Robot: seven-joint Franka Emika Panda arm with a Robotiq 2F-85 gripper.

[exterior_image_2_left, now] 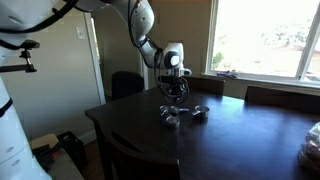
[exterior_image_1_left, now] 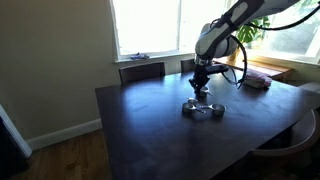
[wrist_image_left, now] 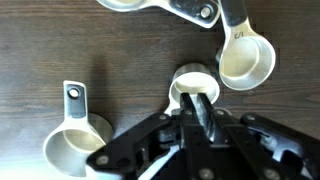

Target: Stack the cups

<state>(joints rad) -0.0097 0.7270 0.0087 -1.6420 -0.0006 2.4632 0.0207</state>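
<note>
Dark table [exterior_image_1_left: 140, 130], cups [exterior_image_1_left: 203, 109], gripper [wrist_image_left: 196, 104] perhaps closed

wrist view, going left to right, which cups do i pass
left cup, handle pointing up → middle cup → right cup; the cup cut off at the top edge is left out, since its long handle runs above the others

a white arm [exterior_image_1_left: 236, 18] carries a black pincer [exterior_image_1_left: 200, 90].

The gripper [wrist_image_left: 200, 115] hides the lower rim of the middle cup [wrist_image_left: 190, 82]; the wrist view's top edge cuts off another cup [wrist_image_left: 135, 3]; in an exterior view the cups [exterior_image_1_left: 203, 109] are small but can be counted
</note>
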